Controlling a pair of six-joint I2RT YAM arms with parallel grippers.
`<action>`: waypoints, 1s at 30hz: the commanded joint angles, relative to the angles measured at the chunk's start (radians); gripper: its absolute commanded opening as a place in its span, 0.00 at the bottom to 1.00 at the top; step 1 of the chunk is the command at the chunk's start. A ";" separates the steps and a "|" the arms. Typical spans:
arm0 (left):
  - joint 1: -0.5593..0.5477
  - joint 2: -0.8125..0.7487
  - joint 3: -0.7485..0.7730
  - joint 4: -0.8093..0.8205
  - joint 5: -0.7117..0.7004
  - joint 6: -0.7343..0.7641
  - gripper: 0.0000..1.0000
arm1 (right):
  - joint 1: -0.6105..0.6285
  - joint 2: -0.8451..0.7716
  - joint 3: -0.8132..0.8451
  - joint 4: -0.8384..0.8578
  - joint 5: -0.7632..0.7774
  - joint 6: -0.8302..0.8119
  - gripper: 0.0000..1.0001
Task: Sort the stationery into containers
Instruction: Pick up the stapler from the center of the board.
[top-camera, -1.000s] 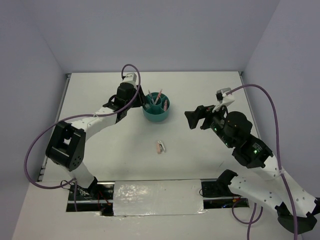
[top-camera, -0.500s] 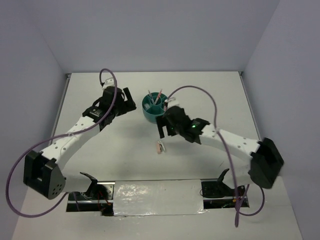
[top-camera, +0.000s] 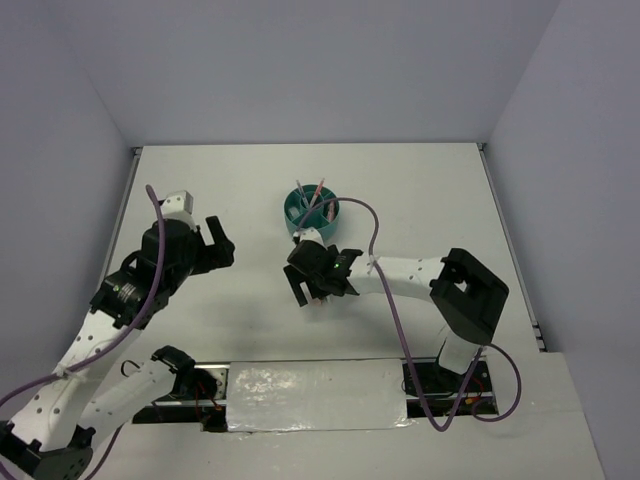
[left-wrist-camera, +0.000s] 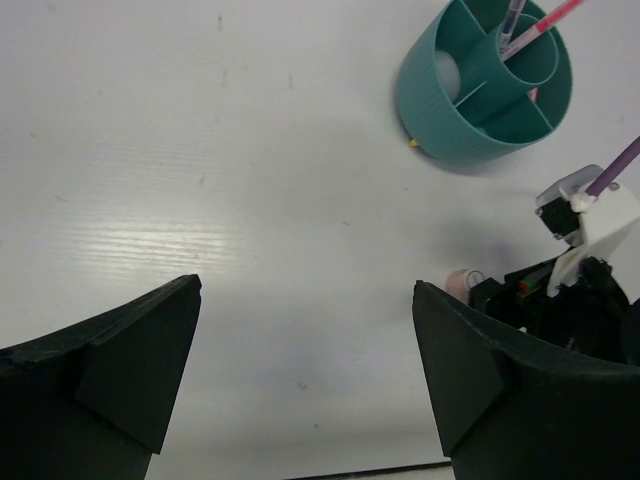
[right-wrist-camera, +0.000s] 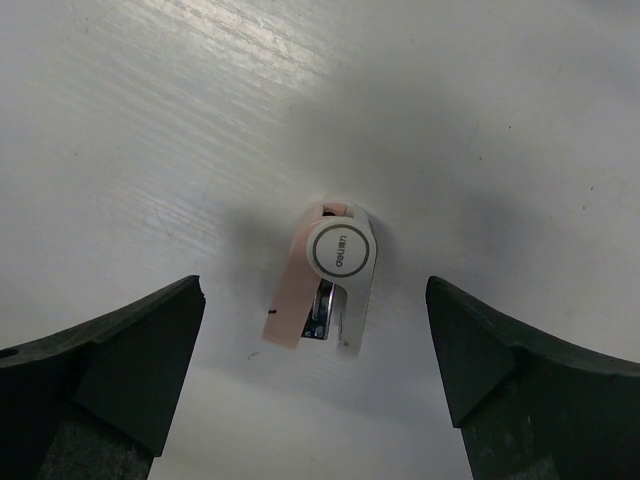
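1. We had the right gripper (right-wrist-camera: 312, 295) spread wide and empty, a finger to either side of the pink-and-white mini stapler (right-wrist-camera: 338, 252), so a pinch would catch it.
2. The stapler lay flat on the white table (right-wrist-camera: 150, 120), near the round teal plastic organiser (left-wrist-camera: 440, 110) but outside it.
3. Our left gripper (left-wrist-camera: 305, 300) hung open and empty, well aside, leaving room.
4. A thin pink pen (left-wrist-camera: 548, 22) and a thin grey pen (left-wrist-camera: 512, 14) leaned inside the organiser.
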 joint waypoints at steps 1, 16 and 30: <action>-0.002 -0.044 -0.032 -0.055 -0.062 0.065 0.99 | 0.017 -0.014 -0.008 0.010 0.027 0.034 0.98; 0.001 -0.046 -0.066 0.017 0.030 0.097 0.99 | 0.043 -0.024 -0.087 0.057 -0.007 0.045 0.68; 0.004 -0.055 -0.087 0.063 0.152 -0.007 0.99 | 0.046 -0.250 -0.244 0.292 0.059 -0.108 0.00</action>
